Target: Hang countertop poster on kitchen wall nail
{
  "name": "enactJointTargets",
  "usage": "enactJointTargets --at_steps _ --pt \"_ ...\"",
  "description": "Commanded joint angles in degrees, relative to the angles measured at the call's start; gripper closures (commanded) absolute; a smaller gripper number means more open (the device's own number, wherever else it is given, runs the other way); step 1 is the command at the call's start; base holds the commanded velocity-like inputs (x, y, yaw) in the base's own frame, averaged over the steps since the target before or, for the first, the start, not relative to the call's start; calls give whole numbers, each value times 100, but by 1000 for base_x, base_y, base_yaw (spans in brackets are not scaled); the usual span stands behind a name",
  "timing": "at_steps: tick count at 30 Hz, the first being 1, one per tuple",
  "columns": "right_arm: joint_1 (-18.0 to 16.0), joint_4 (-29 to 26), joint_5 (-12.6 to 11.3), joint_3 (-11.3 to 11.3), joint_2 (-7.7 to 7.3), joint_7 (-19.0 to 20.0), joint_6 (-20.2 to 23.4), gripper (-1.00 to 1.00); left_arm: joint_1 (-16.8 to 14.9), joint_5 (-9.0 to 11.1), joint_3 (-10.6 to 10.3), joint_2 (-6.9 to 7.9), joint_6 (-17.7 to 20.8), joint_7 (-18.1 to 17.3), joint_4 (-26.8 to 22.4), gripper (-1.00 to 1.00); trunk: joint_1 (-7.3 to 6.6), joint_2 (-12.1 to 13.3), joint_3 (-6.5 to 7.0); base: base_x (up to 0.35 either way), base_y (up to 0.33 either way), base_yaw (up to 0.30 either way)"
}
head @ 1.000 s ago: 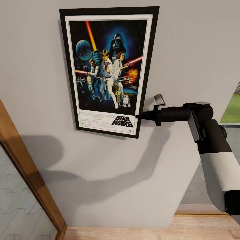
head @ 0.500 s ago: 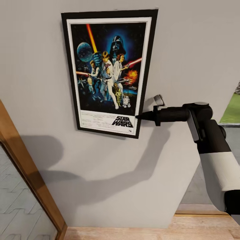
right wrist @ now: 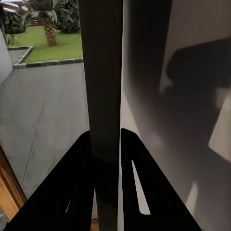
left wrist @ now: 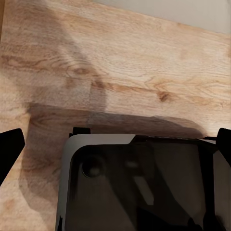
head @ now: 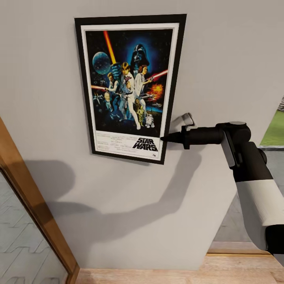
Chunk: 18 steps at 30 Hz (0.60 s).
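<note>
The poster (head: 130,86), a black-framed Star Wars print with a white border, lies flat against the grey wall (head: 225,59) and leans slightly. My right gripper (head: 163,138) is shut on its lower right edge, reaching in from the right. In the right wrist view the two dark fingers (right wrist: 79,163) clamp the poster's dark frame edge (right wrist: 103,72). My left gripper (left wrist: 116,144) hangs open over wooden floor, with its fingertips far apart. The kitchen countertop is out of view, and any wall nail is hidden.
A wooden door frame (head: 31,209) slants up the left side. Wood flooring (head: 177,276) runs along the foot of the wall. To the right of the wall, an opening gives onto grey paving and grass (head: 276,130).
The poster's top edge has dropped a little and its top left corner has shifted right, so it hangs straighter. The right arm has hardly moved.
</note>
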Motion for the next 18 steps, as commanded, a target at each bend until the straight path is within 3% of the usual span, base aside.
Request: enactJointTargets --at_steps 1,18 --pt "-6 1 -39 12 -6 -8 56 100 -1 -4 34 -3 3 -41 -6 -100 4 -12 -12 0 0 0" --pt "-6 -12 -40 6 -9 -8 68 100 -1 -4 34 26 -1 -41 8 -100 4 -12 -12 0 0 0"
